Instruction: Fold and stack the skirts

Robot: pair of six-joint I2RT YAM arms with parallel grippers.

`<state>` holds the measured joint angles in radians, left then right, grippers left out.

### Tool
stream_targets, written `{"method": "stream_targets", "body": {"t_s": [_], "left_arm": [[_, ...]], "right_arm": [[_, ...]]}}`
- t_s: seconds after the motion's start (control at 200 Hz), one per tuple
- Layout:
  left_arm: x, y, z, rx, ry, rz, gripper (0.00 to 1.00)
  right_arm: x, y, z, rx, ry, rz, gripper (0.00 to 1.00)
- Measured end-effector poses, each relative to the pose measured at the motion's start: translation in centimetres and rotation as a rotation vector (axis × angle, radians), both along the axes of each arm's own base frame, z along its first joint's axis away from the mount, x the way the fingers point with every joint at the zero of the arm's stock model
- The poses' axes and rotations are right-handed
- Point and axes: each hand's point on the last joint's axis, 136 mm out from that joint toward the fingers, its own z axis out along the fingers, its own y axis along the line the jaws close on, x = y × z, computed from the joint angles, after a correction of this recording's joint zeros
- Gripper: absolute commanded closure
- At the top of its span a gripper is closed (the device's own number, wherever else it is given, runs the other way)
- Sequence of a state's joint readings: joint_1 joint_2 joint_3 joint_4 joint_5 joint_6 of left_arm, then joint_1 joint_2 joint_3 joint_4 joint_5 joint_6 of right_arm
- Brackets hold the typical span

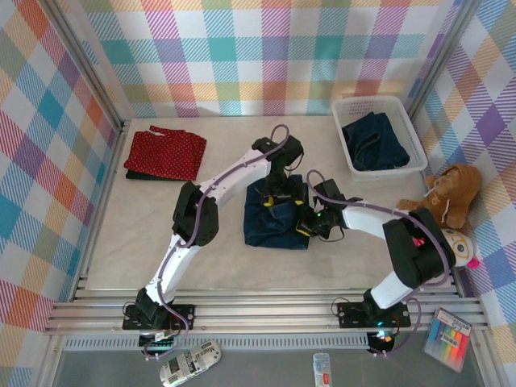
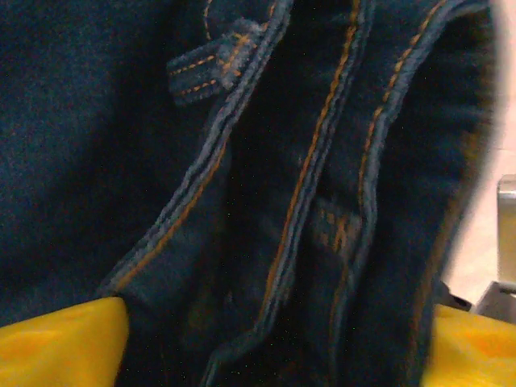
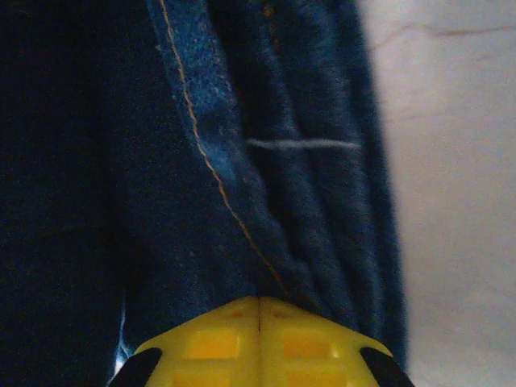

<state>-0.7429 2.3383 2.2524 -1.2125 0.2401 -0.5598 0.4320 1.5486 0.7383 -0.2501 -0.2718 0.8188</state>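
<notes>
The left gripper [image 2: 266, 351] stands wide open. Its two yellow fingertips [image 2: 56, 343] sit at the bottom corners of the left wrist view. The dark blue denim skirt with orange stitching [image 2: 322, 201] lies across the gap between them, its waistband and belt loop close under the camera. Nothing is clamped. From above, the left gripper [image 1: 278, 193] points down onto the back part of this skirt, which lies folded into a rough rectangle in the middle of the pale beige table [image 1: 161, 234].

The right gripper [image 3: 258, 343] is closed, its yellow pads meeting in a thin line. Its tips rest against a fold of the same denim, with bare table just to the right. Whether any cloth is pinched between the pads I cannot tell. In the top view the right gripper [image 1: 308, 223] sits at the skirt's right edge.

Counted, the cloth pieces come to four:
- the one denim skirt under the grippers
- one bundle of dark blue denim [image 1: 375, 141] inside the white plastic mesh basket [image 1: 419, 157] at the back right, though I cannot tell if it is a single garment
- one red skirt with small white dots [image 1: 167, 151], folded at the back left
- one plain black skirt [image 1: 143, 175] beneath the red one, showing along its near edge

There is one basket, and one brown teddy bear [image 1: 453, 193] lies just beside it at the table's right edge.
</notes>
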Motion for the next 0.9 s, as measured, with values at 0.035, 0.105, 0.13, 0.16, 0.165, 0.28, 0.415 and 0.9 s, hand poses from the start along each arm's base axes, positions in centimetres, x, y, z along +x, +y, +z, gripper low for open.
{"method": "stream_targets", "body": {"t_s": [0.035,0.105,0.13,0.16,0.165,0.28,0.415,0.9], "left_arm": [[0.2,0.0,1.1,-0.027,-0.018,-0.003,0.02],[0.6,0.4,4.1,-0.085,-0.071,-0.008,0.00],[0.8,0.7,5.4,-0.109,-0.093,-0.005,0.00],[1.1,1.2,6.9,-0.136,-0.120,0.004,0.00],[1.1,1.2,7.1,-0.138,-0.124,0.004,0.00],[2.6,3.6,10.7,-0.216,-0.195,0.041,0.00],[5.4,5.0,8.8,-0.217,-0.195,0.065,0.00],[8.2,7.9,-6.0,-0.004,-0.017,0.090,0.00]], "right_arm": [[0.1,-0.7,0.6,-0.027,-0.025,-0.021,0.88],[0.4,-1.9,2.1,-0.070,-0.082,-0.065,0.82],[0.5,-2.4,2.8,-0.080,-0.106,-0.084,0.80],[0.5,-2.8,3.6,-0.085,-0.135,-0.102,0.76],[0.5,-2.8,3.7,-0.086,-0.139,-0.104,0.76],[0.3,-3.9,6.0,-0.071,-0.257,-0.135,0.45],[-0.5,-3.8,6.6,-0.024,-0.312,-0.115,0.07],[-0.4,0.8,3.5,0.105,-0.236,0.027,0.01]]}}
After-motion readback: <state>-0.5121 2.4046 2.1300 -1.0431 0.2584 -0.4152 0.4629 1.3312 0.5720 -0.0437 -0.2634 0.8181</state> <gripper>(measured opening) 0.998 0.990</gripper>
